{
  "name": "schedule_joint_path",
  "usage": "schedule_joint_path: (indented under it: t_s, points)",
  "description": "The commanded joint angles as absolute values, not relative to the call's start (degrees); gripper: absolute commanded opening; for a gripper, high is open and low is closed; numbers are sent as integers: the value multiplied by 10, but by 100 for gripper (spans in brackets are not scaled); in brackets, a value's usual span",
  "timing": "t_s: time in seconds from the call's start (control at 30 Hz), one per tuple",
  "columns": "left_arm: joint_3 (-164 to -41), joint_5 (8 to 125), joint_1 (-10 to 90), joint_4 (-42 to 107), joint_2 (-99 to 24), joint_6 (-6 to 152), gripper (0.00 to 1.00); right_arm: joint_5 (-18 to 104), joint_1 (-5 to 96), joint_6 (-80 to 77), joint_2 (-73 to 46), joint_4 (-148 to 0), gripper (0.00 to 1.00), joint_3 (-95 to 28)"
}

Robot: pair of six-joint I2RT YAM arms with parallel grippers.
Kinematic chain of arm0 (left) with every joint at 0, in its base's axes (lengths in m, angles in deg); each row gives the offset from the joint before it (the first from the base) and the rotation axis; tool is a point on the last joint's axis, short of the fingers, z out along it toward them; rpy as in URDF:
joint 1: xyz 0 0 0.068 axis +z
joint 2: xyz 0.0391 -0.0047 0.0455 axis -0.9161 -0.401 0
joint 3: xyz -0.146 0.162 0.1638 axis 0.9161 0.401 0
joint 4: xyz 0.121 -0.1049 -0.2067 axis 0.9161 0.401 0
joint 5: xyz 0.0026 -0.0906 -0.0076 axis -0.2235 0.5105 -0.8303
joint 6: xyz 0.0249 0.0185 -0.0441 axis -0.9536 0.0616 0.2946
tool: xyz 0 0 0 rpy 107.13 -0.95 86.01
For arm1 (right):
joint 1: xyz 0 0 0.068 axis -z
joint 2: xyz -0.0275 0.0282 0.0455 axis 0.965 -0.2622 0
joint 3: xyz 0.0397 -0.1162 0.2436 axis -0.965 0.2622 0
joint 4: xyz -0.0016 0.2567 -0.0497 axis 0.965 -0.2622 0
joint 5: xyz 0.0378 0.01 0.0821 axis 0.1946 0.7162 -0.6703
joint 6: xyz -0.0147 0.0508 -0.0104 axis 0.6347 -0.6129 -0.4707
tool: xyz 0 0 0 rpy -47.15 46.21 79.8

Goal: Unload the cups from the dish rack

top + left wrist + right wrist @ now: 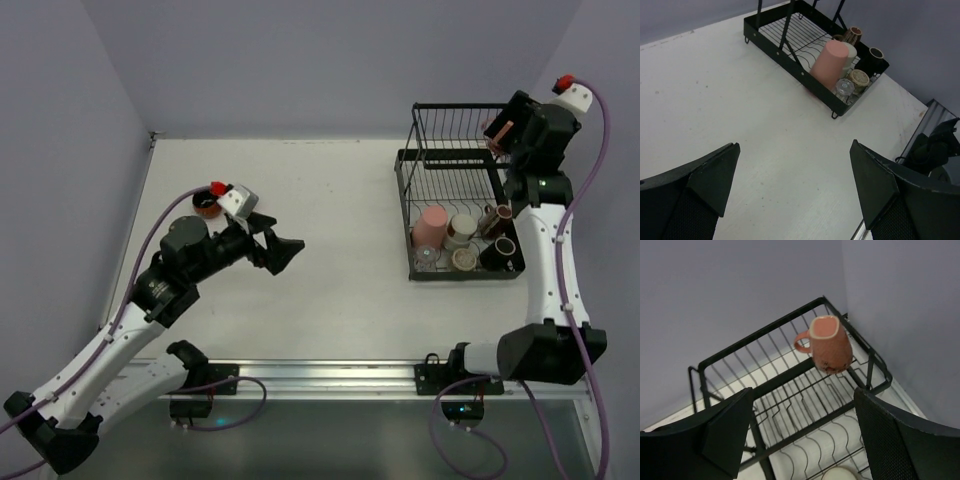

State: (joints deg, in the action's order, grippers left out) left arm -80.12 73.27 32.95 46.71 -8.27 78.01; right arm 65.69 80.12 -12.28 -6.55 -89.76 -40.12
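Right pincer: jaws apart, empty, short of pink mug lying tilted in rack upper basket. Left pincer: jaws wide, empty, over table. Risk: off-centre closing may knock mug onto cups below.

This is a robotics lab test cell rather than a real kitchen. Bare lavender-grey walls box in a plain white counter. Two robot arms with purple cables are bolted to a metal rail along the bottom edge. A dish rack of cups stands at upper right.
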Motion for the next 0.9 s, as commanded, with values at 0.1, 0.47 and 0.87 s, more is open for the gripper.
schedule_joint_path:
  t_s: [0.1,0.47,0.87]
  points:
    - [-772,674,243,456,-63,720,100,668,820,-83,-182,-919,84,-509]
    - [-768,625,201,464,-58,704,100,683,838,-83,-292,-948,81,-604]
    - [-768,614,200,463,-79,700,100,687,839,-97,-368,-949,83,-655]
